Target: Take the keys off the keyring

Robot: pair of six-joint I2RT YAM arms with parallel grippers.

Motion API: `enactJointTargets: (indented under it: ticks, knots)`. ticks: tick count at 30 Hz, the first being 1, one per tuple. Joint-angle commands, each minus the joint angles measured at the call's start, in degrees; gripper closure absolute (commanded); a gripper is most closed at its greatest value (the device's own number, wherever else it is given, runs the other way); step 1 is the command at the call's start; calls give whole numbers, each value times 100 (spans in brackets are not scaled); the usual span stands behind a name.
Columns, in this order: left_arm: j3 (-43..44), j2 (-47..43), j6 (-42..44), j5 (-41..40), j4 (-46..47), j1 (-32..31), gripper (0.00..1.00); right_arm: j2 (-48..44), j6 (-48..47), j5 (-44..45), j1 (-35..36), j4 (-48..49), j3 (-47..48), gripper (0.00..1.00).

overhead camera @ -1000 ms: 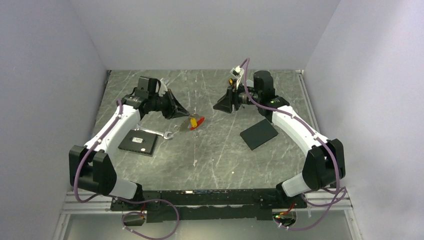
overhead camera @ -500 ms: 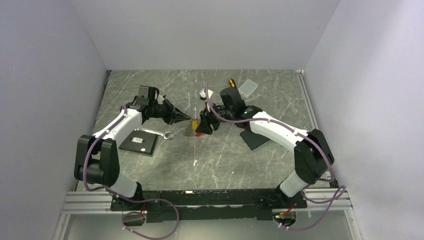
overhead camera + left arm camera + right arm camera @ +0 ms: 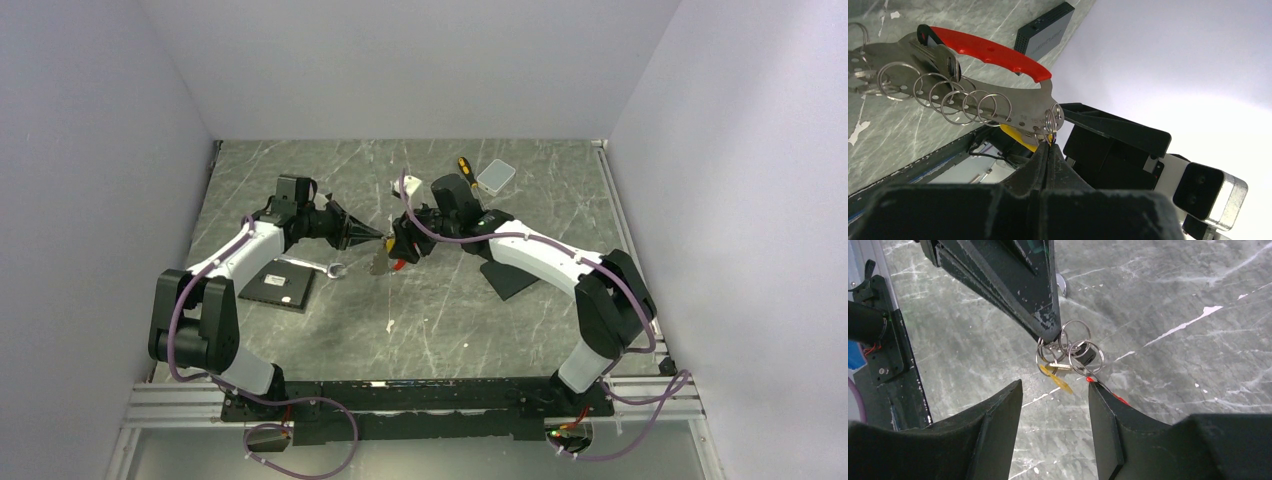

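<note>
Left gripper (image 3: 1049, 146) clamped, right gripper (image 3: 1055, 389) parted

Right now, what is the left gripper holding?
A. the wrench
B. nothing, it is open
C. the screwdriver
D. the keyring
D: in the left wrist view the left gripper is pinched shut on a small ring of the keyring, and the bunch hangs from its tips.

Silvery keys with red and yellow grips (image 3: 1058, 382) hang below the thin silvery keyring (image 3: 1048, 356).
</note>
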Motion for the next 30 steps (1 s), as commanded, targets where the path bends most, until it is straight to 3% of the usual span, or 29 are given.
enactJointTargets:
  ticks: [1, 11, 22, 30]
  knots:
    - [-97, -168, -307, 266, 335, 17, 100, 115, -105, 153, 31, 410, 331, 45]
    - [-203, -155, -389, 309, 451, 16, 100, 280, -179, -52, 84, 594, 437, 54]
    - [-416, -190, -517, 458, 630, 59, 100, 247, -602, 16, 84, 480, 129, 99]
    - [-452, -151, -537, 576, 670, 70, 100, 336, -826, 112, 28, 393, -23, 100]
